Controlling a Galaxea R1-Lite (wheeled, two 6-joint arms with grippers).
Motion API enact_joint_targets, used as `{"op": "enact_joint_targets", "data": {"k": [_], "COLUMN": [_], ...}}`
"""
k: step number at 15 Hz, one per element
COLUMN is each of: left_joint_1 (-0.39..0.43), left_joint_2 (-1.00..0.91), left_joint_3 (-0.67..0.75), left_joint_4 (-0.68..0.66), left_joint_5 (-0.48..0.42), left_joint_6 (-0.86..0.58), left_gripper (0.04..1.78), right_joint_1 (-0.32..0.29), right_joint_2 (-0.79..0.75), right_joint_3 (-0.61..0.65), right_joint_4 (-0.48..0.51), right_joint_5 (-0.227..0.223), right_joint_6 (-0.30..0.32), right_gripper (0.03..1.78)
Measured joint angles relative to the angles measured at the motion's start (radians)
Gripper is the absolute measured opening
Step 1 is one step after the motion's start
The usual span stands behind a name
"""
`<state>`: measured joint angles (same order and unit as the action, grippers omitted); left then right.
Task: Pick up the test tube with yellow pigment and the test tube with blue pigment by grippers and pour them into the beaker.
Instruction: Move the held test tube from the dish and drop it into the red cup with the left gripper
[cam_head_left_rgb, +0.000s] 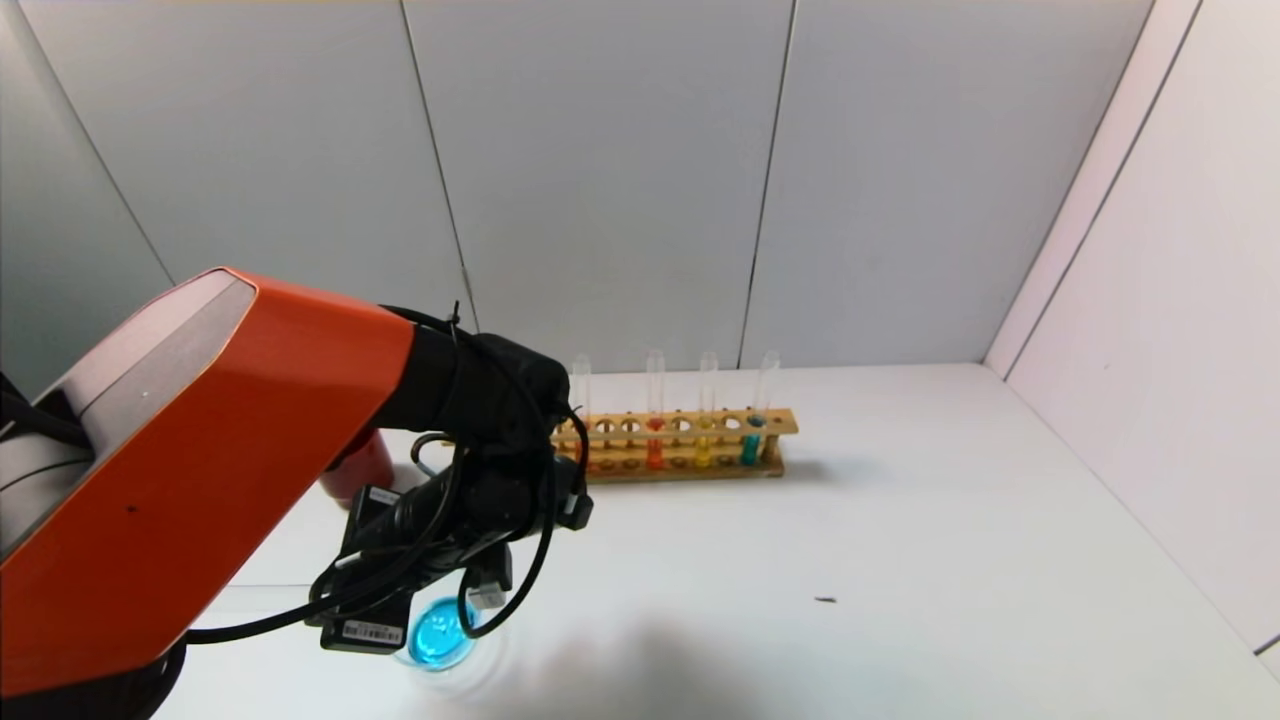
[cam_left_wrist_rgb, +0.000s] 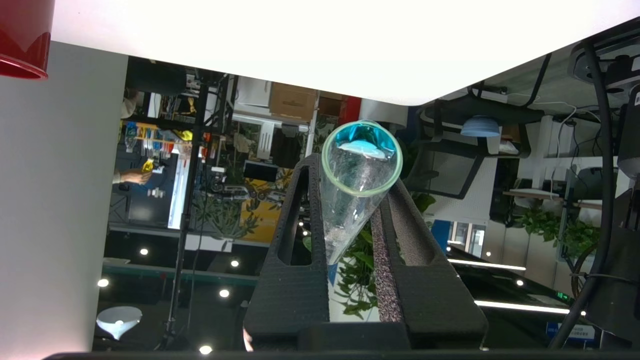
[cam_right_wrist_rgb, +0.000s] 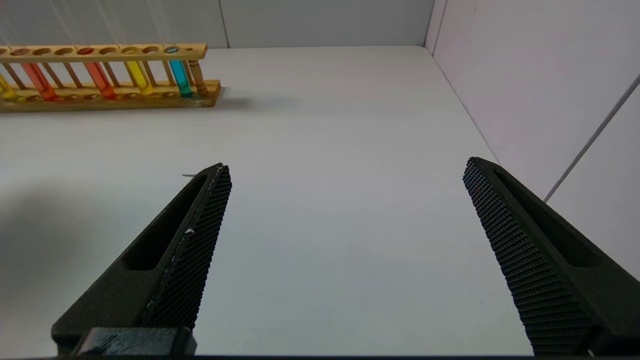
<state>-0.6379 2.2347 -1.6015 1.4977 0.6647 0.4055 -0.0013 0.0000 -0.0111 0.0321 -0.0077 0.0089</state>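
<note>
No legible text, brand or number appears in any view. A white barcode sticker (cam_head_left_rgb: 371, 632) sits on the black module at the left arm's wrist; its characters are too small to read. Background signage in the left wrist view is unreadable.

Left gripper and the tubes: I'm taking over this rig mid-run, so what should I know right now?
Left gripper: shut on the blue test tube, tipped over the beaker; tube looks nearly drained.
Right gripper: open, empty, over the table's right side.
Beaker: holds blue liquid only.
Yellow test tube: upright in the wooden rack, beside another blue-filled tube.
Done: blue appears poured.
Left: pick up the yellow test tube and pour it into the beaker.
</note>
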Motion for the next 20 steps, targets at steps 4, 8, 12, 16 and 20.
{"op": "enact_joint_targets", "data": {"k": [4, 8, 12, 16, 20], "left_joint_1": [-0.004, -0.01, -0.013, -0.018, -0.015], "left_joint_2": [0.018, 0.022, 0.021, 0.015, 0.007], "left_joint_3": [-0.018, -0.019, -0.017, -0.005, 0.001], "left_joint_4": [0.001, 0.002, 0.004, 0.005, 0.005], "left_joint_5": [0.0, 0.0, 0.0, -0.001, -0.001], "left_joint_6": [-0.003, -0.003, -0.003, -0.005, -0.006], "left_gripper": [0.31, 0.31, 0.31, 0.31, 0.31], "right_joint_1": [0.0, 0.0, 0.0, 0.0, 0.0], "right_joint_2": [0.0, 0.0, 0.0, 0.0, 0.0], "right_joint_3": [0.0, 0.0, 0.0, 0.0, 0.0], "right_joint_4": [0.0, 0.0, 0.0, 0.0, 0.0], "right_joint_5": [0.0, 0.0, 0.0, 0.0, 0.0], "right_joint_6": [0.0, 0.0, 0.0, 0.0, 0.0], "right_gripper": [1.7, 1.7, 1.7, 1.7, 1.7]}}
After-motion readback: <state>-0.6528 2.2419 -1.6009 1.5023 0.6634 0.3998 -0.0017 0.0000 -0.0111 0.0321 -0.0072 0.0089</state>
